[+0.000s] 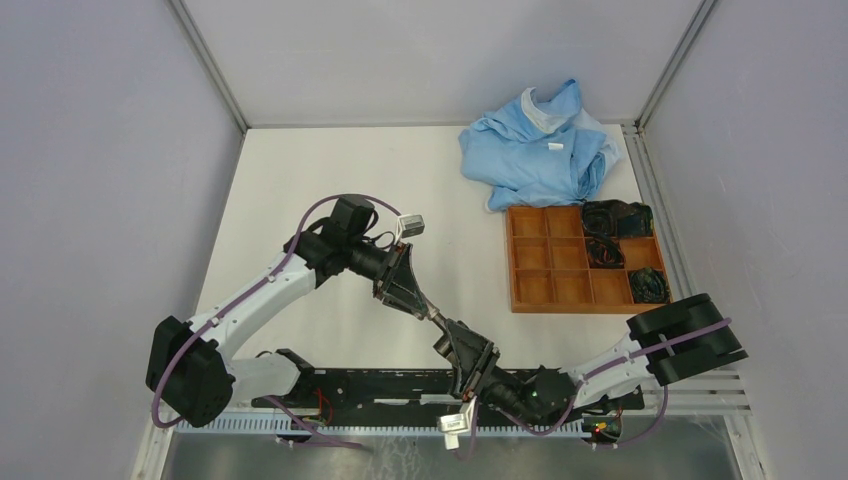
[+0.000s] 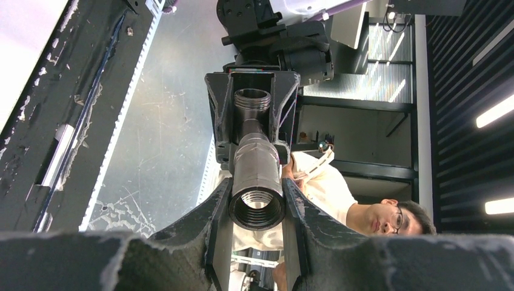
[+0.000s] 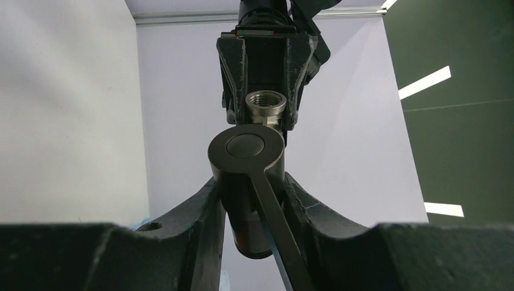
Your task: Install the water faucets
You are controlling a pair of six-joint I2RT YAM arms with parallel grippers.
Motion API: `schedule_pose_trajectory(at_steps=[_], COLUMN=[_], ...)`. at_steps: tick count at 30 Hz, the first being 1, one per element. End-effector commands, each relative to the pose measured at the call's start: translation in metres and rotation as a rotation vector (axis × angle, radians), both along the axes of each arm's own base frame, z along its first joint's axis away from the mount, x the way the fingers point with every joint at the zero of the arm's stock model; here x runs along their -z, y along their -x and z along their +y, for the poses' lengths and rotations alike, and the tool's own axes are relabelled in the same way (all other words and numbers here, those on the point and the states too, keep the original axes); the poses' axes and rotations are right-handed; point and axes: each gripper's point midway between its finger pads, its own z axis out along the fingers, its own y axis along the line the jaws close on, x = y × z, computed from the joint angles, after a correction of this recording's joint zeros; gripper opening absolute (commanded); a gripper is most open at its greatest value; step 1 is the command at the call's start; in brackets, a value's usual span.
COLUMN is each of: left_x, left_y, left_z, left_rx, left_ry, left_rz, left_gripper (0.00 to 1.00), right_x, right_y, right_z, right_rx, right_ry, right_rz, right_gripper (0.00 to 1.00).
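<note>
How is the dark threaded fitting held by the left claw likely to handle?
The fitting looks like solid metal, so probably rigid and heavy for its size. Its smooth round barrel might twist or slip in the left claw if the lever piece in the right claw pushes on it. Set down loose, it would likely roll.

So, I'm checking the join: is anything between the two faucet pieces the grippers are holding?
Nothing visible. The left gripper holds its threaded fitting end to end against the lever piece in the right gripper, in mid-air.
</note>
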Motion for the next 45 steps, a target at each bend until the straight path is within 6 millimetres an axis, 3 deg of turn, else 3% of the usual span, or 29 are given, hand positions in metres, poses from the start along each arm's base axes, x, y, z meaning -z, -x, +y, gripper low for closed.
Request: schedule_pose_trajectory(at_steps=[1,30,45], left_x=[-0.001,-0.005,-0.020], left_y=[0.003,0.003,0.004], left_z=[0.000,0.000,-0.002], left_rx=[0.010,0.014,0.008], left_ry=[0.014,0.040,0.126], left_rz=[-0.046,-0.068,-0.098], left_gripper=[0.02,0.02,0.02], right_x=[-0.047,-0.041,-0.044], right_y=[-0.010,-0.002,-0.002], right_z=[-0.018,-0.003,-0.007], right_rx=[0.025,-0.086,-0.173], right_ry=[-0.297,-0.438,-0.572], right_rz=[0.148,0.446,0.544], right_gripper=[0.00,0.00,0.00])
